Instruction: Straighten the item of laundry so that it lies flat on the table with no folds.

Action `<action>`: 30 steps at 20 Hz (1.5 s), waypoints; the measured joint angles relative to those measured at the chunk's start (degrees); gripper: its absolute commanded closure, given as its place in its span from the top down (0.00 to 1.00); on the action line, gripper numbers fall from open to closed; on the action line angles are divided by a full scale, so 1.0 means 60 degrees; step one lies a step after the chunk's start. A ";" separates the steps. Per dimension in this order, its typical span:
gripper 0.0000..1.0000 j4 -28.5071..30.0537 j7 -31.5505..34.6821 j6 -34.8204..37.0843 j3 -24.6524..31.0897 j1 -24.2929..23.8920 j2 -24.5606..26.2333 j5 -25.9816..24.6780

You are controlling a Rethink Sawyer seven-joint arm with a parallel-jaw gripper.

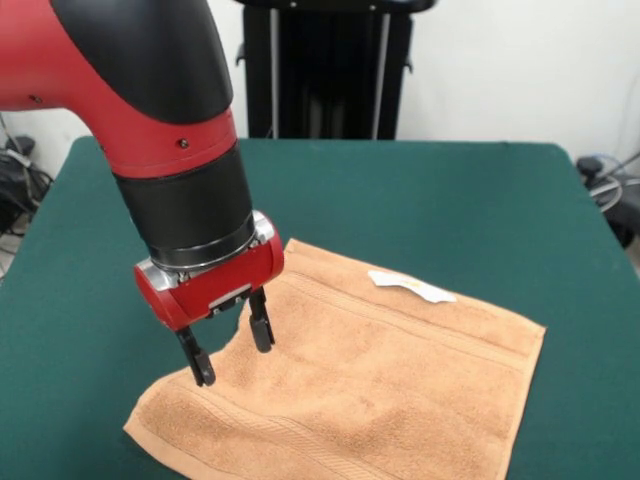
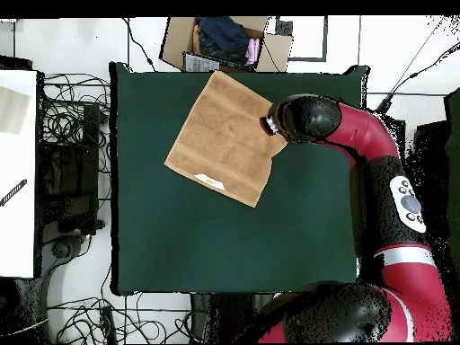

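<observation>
Hovering at the towel's edge, the tool point(image 1: 232, 351) hangs from the red and black arm point(image 1: 150, 110) with its two black fingers point(image 1: 262, 330) spread apart and nothing between them. In the front view the fingertips sit just at the cloth's border, one over the towel and one at or just off its edge; whether they touch the fabric I cannot tell.

The towel point(image 1: 370, 385) lies spread on the green tabletop point(image 1: 450, 210), mostly open, near the tabletop's front edge in the front view. A small white tag point(image 1: 410, 287) rests on its upper surface near one border band. The edge next to the tool looks pulled inward, with a notch-like dip in the outline, and soft wrinkles run across the middle. In the overhead view the towel point(image 2: 225, 135) sits turned at an angle, with one corner close to the tabletop's edge point(image 2: 234, 68), beyond which an open cardboard box point(image 2: 225, 40) stands on the floor.

My judgement is that most of the flattening is done and the dipped edge is what remains. The risks from here come from how that edge is taken. Closing too deep would likely pinch a double layer and drag a new fold in. Pulling toward the near rim could slide the towel partly off the tabletop. Terry cloth on felt may grip, so a drag could bunch the middle instead of smoothing it.
</observation>
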 measured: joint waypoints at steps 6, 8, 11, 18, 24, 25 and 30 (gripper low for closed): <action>1.00 0.0004 0.0000 -0.0129 -0.0004 0.0000 0.0284 -0.0012; 1.00 0.0015 0.0000 -0.0214 -0.0011 0.0002 0.0299 -0.0018; 1.00 0.0082 0.0000 -0.0482 -0.0061 0.0029 0.0275 -0.0028; 1.00 0.0197 0.0000 -0.0796 -0.0300 0.0128 0.0210 -0.0028; 1.00 0.0385 0.0000 -0.0798 -0.0450 0.0120 -0.0038 -0.0006; 1.00 0.0449 0.0000 -0.0796 -0.0481 0.0117 -0.0135 -0.0002; 1.00 0.0801 0.0000 -0.0796 -0.0540 0.0114 -0.0867 0.0112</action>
